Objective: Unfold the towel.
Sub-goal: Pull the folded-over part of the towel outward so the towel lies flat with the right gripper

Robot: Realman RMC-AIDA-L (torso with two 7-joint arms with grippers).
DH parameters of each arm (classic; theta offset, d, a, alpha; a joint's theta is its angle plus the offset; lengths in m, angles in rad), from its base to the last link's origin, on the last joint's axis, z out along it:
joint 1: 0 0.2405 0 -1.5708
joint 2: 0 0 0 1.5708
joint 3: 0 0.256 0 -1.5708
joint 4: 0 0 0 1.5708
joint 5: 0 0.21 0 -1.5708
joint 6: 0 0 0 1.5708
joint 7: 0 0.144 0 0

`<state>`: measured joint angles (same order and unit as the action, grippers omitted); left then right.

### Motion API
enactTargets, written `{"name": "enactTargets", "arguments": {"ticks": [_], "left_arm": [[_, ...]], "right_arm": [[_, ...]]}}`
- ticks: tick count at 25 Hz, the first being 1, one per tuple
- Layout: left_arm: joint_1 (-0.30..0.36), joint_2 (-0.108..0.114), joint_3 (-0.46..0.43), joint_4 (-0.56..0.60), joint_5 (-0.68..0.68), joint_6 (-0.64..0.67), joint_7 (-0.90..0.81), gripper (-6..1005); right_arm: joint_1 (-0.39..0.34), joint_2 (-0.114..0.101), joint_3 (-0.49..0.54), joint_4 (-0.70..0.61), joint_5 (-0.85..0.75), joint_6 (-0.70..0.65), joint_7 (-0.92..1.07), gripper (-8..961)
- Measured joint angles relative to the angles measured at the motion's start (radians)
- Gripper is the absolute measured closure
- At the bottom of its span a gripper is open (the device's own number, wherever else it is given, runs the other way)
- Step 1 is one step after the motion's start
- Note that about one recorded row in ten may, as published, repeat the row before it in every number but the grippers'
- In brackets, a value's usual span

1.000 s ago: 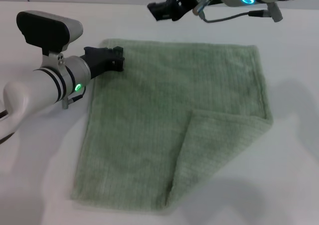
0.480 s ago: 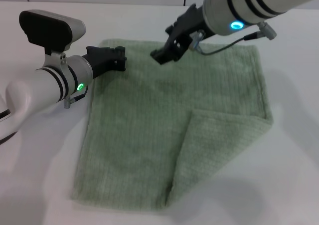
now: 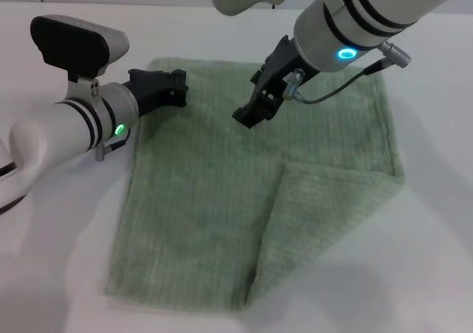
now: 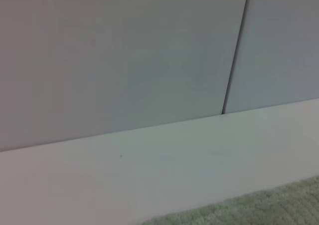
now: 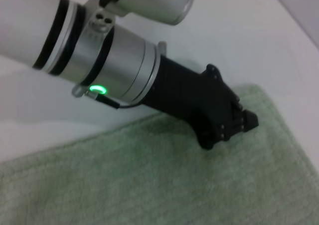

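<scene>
Right gripper (image 3: pixel 250 116) has dropped lower over towel (image 3: pixel 214 193) centre, arm angled down; left gripper (image 3: pixel 171 86) at far-left corner; left jaws shut, right jaws' state unclear.

Towel (image 3: pixel 244 193) underlayer beneath folded corner

The large pale sage-green terry towel (image 3: pixel 251 185) lies flat on the white table (image 3: pixel 66 259), filling the middle of the head view, its near right corner folded back over itself toward the centre. At the towel's far left corner sits the black left gripper (image 3: pixel 164 88), right at the edge; the right wrist view shows it (image 5: pixel 227 122) down on the cloth there. The black right gripper (image 3: pixel 255 111) hangs above the towel's far middle, right of the left one and behind the folded flap.
</scene>
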<state>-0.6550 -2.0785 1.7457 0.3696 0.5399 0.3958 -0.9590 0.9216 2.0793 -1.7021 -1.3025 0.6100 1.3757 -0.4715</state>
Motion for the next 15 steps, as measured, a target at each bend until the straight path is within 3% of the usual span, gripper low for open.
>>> {"name": "enactTargets", "arguments": {"ticks": [15], "left_arm": [[-0.002, 0.0, 0.0, -0.006, 0.0, -0.007, 0.009, 1001]], "right_arm": [[0.037, 0.001, 0.001, 0.054, -0.042, 0.078, 0.034, 335]]}}
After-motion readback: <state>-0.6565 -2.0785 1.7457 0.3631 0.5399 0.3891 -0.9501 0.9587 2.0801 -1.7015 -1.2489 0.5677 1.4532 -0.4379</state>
